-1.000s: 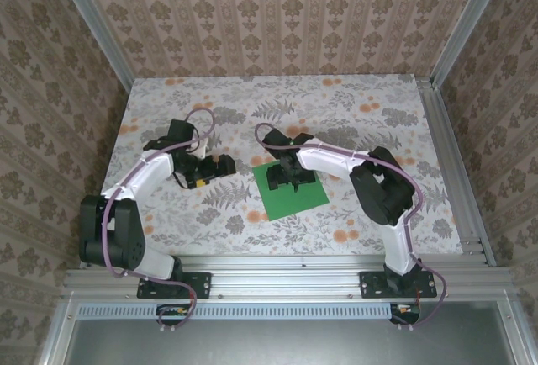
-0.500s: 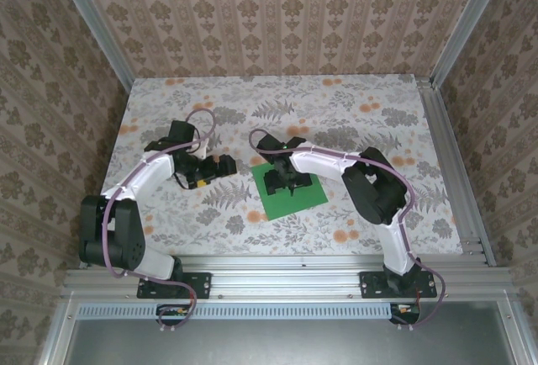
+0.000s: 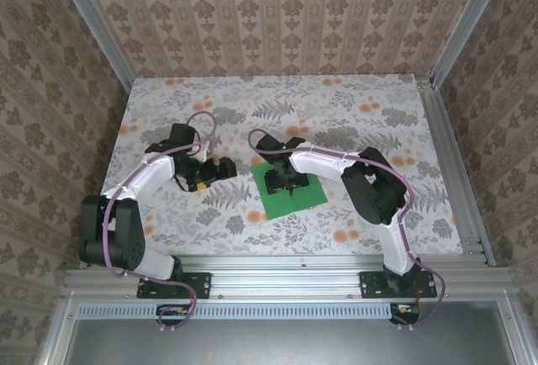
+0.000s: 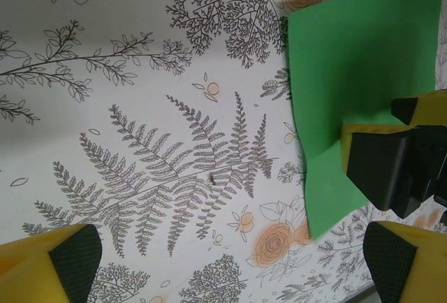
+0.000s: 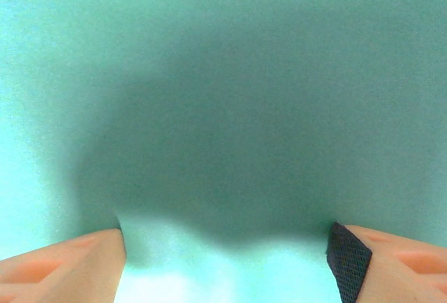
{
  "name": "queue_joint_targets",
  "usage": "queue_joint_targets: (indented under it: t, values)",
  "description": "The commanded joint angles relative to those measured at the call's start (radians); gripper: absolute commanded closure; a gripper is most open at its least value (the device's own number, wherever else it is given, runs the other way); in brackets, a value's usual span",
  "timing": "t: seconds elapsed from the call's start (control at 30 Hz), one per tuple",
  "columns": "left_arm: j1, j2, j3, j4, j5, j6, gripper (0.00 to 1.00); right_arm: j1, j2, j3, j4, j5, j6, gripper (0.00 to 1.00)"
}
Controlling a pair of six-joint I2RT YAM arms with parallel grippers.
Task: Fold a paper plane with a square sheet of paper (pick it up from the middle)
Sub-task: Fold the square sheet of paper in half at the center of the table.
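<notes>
Paper [image 3: 292, 190], one bright-green square, lies flat on the floral table [image 3: 353, 121] a little below the middle of the top view, turned slightly so that its corners point off-axis. Two arms reach toward it, one gripper on each. The right arm [image 3: 336, 163] bends in from the lower right, and the right gripper [image 3: 284, 182] stands on the sheet's upper left part, pointing down at it. In the right wrist view the paper [image 5: 223, 72] spreads green and blurred across the frame under a dark shadow. The right gripper [image 5: 223, 254] has its two fingers at the bottom corners, one lower left [image 5: 63, 261] and one lower right [image 5: 391, 261]. They stand well apart with bare paper between them and nothing pinched. The tips seem to rest on the sheet, though the blur keeps that uncertain. The left arm [image 3: 147, 176] comes in from the lower left, and the left gripper [image 3: 214, 170] hangs over bare table just left of the paper, apart from it. In the left wrist view its two yellow-and-black fingers sit in the bottom corners [image 4: 63, 254], spread wide over a fern print, so the left gripper [image 4: 230, 261] is fully apart and holds nothing. The paper [image 4: 349, 86] takes up the upper right of that view, and the right gripper [image 4: 398, 163] is planted on it at the right edge.
</notes>
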Motion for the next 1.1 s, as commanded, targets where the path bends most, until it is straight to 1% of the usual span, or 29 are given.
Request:
queue_joint_targets:
  t: [0.0, 0.23, 0.43, 0.53, 0.6, 0.7, 0.97, 1.07]
  values:
    - [-0.006, 0.003, -0.017, -0.003, 0.009, 0.004, 0.00, -0.007, 0.055, -0.044, 0.000, 0.005, -0.003, 0.22]
    - [-0.009, 0.012, -0.021, 0.001, 0.007, 0.000, 0.00, -0.011, 0.029, -0.069, 0.018, 0.006, -0.011, 0.26]
    - [-0.024, 0.034, -0.002, 0.000, 0.003, -0.005, 0.00, -0.009, -0.017, -0.057, 0.020, 0.013, -0.019, 0.38]
    - [-0.032, 0.039, 0.008, -0.005, -0.003, -0.006, 0.00, -0.009, -0.044, -0.057, 0.022, 0.027, -0.021, 0.47]
    - [-0.037, 0.039, 0.011, -0.006, -0.006, -0.008, 0.00, -0.010, -0.064, -0.056, 0.022, 0.037, -0.024, 0.49]
    - [-0.040, 0.041, 0.015, -0.006, -0.006, -0.010, 0.00, -0.009, -0.092, -0.056, 0.026, 0.036, -0.027, 0.56]
    - [-0.042, 0.011, 0.047, -0.043, -0.030, -0.005, 0.00, -0.008, -0.158, -0.055, 0.041, -0.006, -0.018, 0.71]
    - [-0.029, -0.026, 0.067, -0.074, -0.037, -0.001, 0.00, -0.007, -0.203, -0.054, 0.060, -0.063, -0.004, 0.73]
